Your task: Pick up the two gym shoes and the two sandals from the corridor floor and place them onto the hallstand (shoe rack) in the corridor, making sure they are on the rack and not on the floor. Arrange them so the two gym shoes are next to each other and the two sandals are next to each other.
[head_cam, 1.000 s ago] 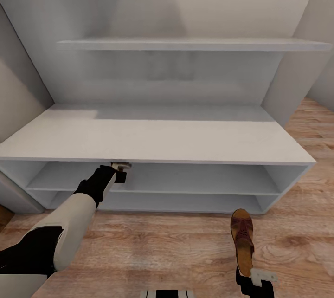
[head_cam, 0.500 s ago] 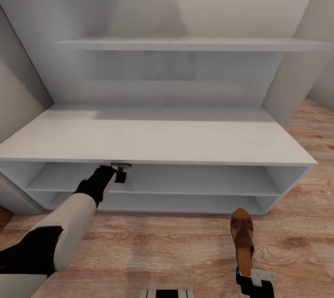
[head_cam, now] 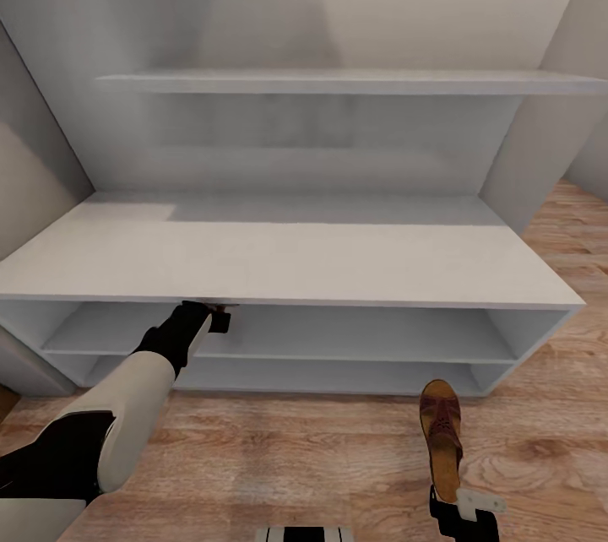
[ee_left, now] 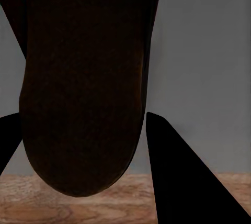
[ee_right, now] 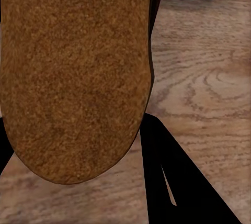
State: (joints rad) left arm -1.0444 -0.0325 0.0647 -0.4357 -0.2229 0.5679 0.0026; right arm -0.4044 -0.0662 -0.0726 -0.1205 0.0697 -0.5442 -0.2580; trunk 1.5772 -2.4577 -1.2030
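The hallstand (head_cam: 287, 259) spans nearly the whole width of the head view, its white top board ending in a front edge just above the left gripper (head_cam: 218, 316). That gripper reaches in under the edge, at the mouth of the upper of 2 open shelves. The left wrist view shows its dark fingers (ee_left: 178, 177) on either side of a sandal (ee_left: 83, 82), gripping it, with the dark insole facing the camera and grey shelf surface behind.

To the right, bare corridor floor (head_cam: 304, 457) runs along the front of the rack, warm brown planks with visible grain. The right gripper (head_cam: 460, 508) sits low over this floor, well clear of the rack, clamped on the second sandal (head_cam: 442, 432), which points toward the lower shelf. The right wrist view shows its tan, rough insole (ee_right: 73, 72) between the black fingers (ee_right: 172, 177).

A long floating shelf (head_cam: 338, 82) crosses the back panel above. Both shelves appear bare in the part that shows.
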